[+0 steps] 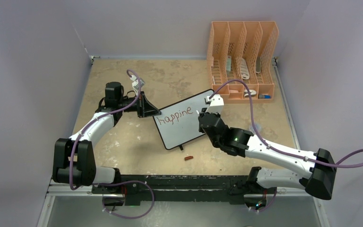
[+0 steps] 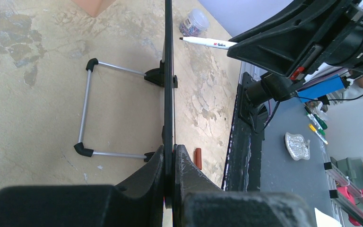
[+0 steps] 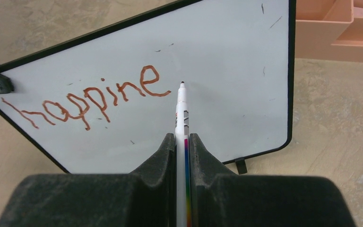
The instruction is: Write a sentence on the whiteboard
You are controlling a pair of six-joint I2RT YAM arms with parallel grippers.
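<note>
The whiteboard [image 1: 184, 127] stands tilted mid-table, white with a thin black frame. Red-brown lettering [image 3: 90, 97] on it reads "happine" in one line. My left gripper [image 1: 152, 112] is shut on the board's left edge, which runs edge-on between the fingers in the left wrist view [image 2: 170, 149]. My right gripper [image 3: 183, 137] is shut on a white marker [image 3: 181, 109] with a rainbow stripe. The marker's dark tip sits just right of the last "e", at the board's face; contact is unclear. From above, the right gripper [image 1: 204, 113] is at the board's right part.
A red-brown marker cap [image 1: 188, 158] lies on the table in front of the board. An orange file organizer [image 1: 243, 59] stands at the back right. The board's wire stand legs [image 2: 87, 109] reach out behind it. A small jar [image 2: 194, 21] sits beyond the board.
</note>
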